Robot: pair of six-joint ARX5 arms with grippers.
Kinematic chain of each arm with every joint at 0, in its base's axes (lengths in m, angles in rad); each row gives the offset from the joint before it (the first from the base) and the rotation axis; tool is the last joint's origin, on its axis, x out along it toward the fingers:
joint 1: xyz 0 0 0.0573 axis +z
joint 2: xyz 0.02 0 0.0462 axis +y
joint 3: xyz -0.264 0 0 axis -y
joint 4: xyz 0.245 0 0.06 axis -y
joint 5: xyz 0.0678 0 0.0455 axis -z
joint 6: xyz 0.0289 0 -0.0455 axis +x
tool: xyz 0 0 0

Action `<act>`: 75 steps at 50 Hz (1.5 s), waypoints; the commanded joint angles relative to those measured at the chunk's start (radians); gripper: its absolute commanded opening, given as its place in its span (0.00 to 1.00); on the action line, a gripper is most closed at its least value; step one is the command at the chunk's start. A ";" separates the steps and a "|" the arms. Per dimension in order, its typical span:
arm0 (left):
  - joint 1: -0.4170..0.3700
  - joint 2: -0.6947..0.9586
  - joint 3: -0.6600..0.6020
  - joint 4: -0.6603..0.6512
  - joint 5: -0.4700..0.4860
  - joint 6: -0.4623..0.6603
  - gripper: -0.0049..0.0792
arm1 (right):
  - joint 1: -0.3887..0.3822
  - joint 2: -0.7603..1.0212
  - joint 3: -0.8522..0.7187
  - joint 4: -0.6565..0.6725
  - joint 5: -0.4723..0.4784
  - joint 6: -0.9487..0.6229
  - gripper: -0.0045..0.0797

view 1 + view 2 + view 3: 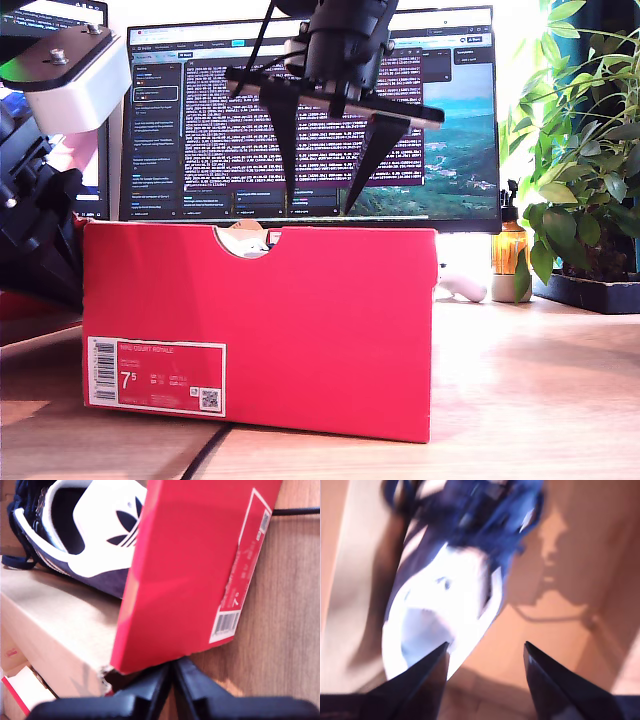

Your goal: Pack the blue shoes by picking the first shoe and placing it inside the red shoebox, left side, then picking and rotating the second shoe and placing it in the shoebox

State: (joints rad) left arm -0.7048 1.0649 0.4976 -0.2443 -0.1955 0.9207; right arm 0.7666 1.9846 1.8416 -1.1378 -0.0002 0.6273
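The red shoebox (330, 330) stands on the wooden table, its labelled wall facing the exterior camera. A navy blue shoe (95, 535) with white lining lies inside it against the brown inner wall. My second gripper (320, 207) hangs open above the box's open top, and its own blurred view shows its open jaws (485, 647) over a blue shoe (445, 595) on the box floor (560, 605), holding nothing. My first gripper (172, 671) is shut and empty just outside the red shoebox wall (185, 570), near the label corner. Only one shoe shows in each wrist view.
A large monitor (310, 110) stands right behind the box. At the exterior view's right are a potted plant (585, 160), an amber bottle (510, 255) and a small white object (462, 285). A black cable (205, 455) runs under the box. An arm's bulk (40, 200) fills the exterior view's left.
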 commanded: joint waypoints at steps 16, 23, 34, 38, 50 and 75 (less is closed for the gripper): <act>0.000 0.009 0.010 0.043 0.004 -0.006 0.04 | 0.056 0.097 -0.142 0.153 -0.009 0.050 0.56; 0.000 0.008 0.010 0.042 0.003 -0.006 0.04 | 0.058 0.133 -0.142 0.224 0.005 0.045 0.41; 0.000 0.008 0.010 0.037 0.003 -0.006 0.04 | 0.058 0.140 -0.142 0.257 0.056 0.014 0.21; 0.000 0.008 0.010 0.040 0.003 -0.006 0.04 | 0.058 0.140 -0.142 0.239 0.055 -0.026 0.21; 0.000 0.008 0.010 0.042 0.004 -0.007 0.04 | 0.058 0.140 -0.140 0.181 0.045 -0.030 0.30; 0.000 0.008 0.010 0.035 0.005 -0.008 0.04 | 0.061 0.139 -0.038 0.161 -0.034 -0.052 0.54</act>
State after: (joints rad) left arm -0.7048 1.0687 0.4976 -0.2379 -0.1925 0.9203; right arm 0.8089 2.1036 1.7660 -0.9634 -0.0349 0.5777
